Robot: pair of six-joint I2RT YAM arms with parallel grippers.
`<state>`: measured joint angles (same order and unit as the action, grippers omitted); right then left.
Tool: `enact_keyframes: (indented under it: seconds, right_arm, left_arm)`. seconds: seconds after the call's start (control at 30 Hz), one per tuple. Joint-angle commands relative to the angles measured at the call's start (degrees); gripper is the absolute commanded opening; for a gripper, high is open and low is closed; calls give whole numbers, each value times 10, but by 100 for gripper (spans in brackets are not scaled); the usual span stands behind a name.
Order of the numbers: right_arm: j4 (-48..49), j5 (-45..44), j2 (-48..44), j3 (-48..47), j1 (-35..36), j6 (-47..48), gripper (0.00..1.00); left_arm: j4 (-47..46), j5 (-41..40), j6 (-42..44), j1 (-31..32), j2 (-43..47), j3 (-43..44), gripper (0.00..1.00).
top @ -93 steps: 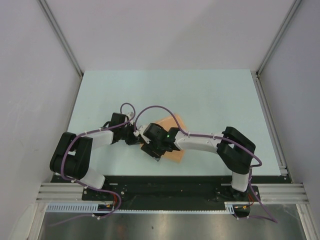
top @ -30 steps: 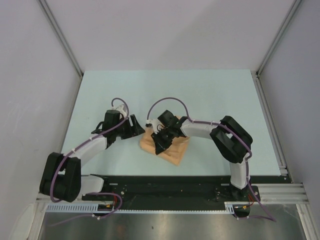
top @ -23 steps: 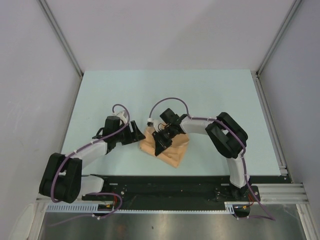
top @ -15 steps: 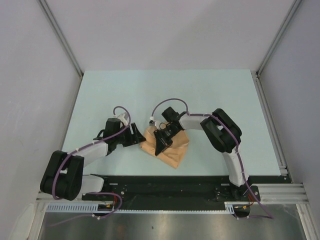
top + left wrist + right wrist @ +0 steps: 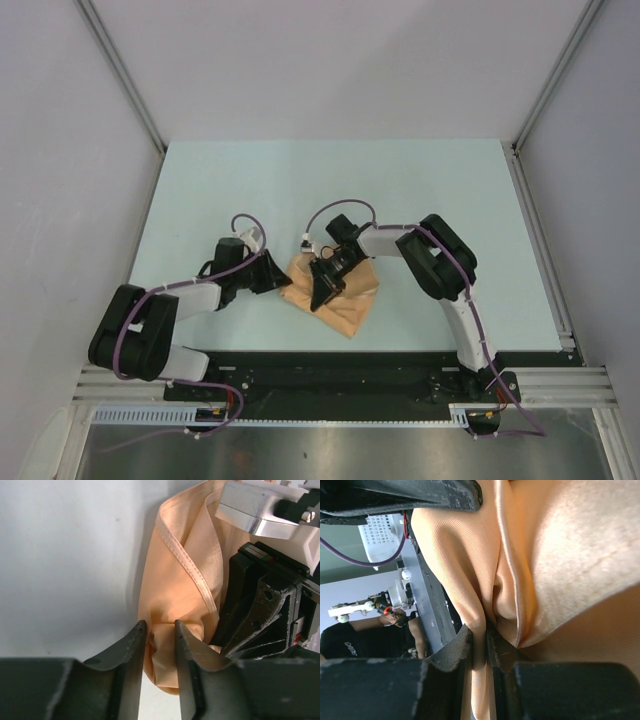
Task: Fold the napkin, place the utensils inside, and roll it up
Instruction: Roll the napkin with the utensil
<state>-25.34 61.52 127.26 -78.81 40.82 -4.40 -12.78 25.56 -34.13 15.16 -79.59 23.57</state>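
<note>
Left arm pose: the left arm (image 5: 190, 295) is lying low over the pale green counter (image 5: 400, 190), reaching right from the near-left corner, with a purple cable (image 5: 240, 222) looping above its wrist.
Right arm pose: the right arm (image 5: 440, 260) is folding sharply at its elbow and reaching left, with its wrist tipping down toward the near side.
Napkin place: the peach-orange cloth napkin (image 5: 345, 300) is lying bunched on the counter near the middle of the near edge, between the two wrists.
In the way: the black body of the right tool (image 5: 322, 288) is sitting on the napkin's middle, just right of the left tool (image 5: 275, 275), and is hiding much of the cloth from above.
Left tool: the left tool (image 5: 159, 630) is narrowing onto a fold at the napkin's left edge, with cloth filling the slim gap between its fingers (image 5: 135, 650).
Right tool: the right tool (image 5: 479, 637) is pinching a layer of napkin, its jaws nearly meeting.
</note>
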Motion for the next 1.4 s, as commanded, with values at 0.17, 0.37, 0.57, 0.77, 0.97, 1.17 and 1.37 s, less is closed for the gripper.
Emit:
enact_keyframes:
  seconds: [0.17,0.37,0.57,0.77,0.97,1.17,1.37]
  right_arm:
    - [-52,-38,13,-15,-12,2,25]
    - [-74,-91,-71,-38,-18,-11,49]
    - [-45,-271,-198,-24,21,-17,57]
    - [-24,-549,-272,39,145,4,61]
    - [5,-706,-294,103,232,-22,64]
    - [48,-776,-290,134,276,-10,66]
    - [84,-786,-292,143,300,18,66]
  left_arm:
    - [-24,29,-11,13,-15,-21,1]
    - [29,19,6,13,-19,7,0]
    - [96,6,30,14,-34,49,0]
    - [124,-2,28,13,-57,73,0]
    - [147,-6,33,13,-73,93,0]
    - [154,-3,37,14,-90,106,0]
    - [162,-3,39,13,-93,114,0]
